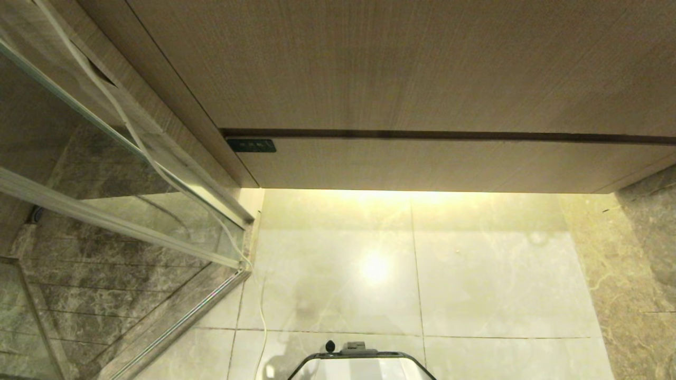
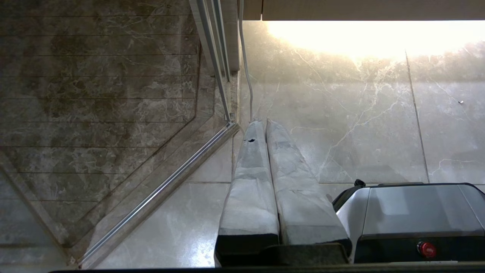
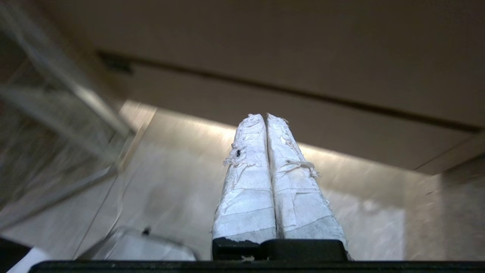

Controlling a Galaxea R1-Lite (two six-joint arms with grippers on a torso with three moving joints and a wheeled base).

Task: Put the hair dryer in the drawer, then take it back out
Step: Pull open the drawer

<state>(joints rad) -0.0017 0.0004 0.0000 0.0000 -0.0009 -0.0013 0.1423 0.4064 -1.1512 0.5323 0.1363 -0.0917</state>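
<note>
A: Head view, status?
B: The drawer [image 1: 449, 163] is the shallow wood-grain front under the taller panel [image 1: 396, 63]. It sits flush, fully closed, long axis running side to side above the lit floor tiles [image 1: 338, 274]. A white cord [image 1: 132, 132] runs down along the glass partition [image 1: 105, 211]. Neither arm appears. The hair dryer is not in view.

A: Left wrist view?
B: The left gripper [image 2: 261, 123] points down at the floor beside the robot base [image 2: 416, 212], fingers pressed together, holding nothing. Judged parked.

A: Right wrist view?
B: The right gripper [image 3: 265, 115] has its taped fingers [image 3: 246, 182] closed tip to tip, empty. The drawer [image 3: 303, 125] lies ahead of and above the tips, well apart, its upper seam crossing the aim line. The right arm is judged nearer, so opening the drawer falls to it.
</note>
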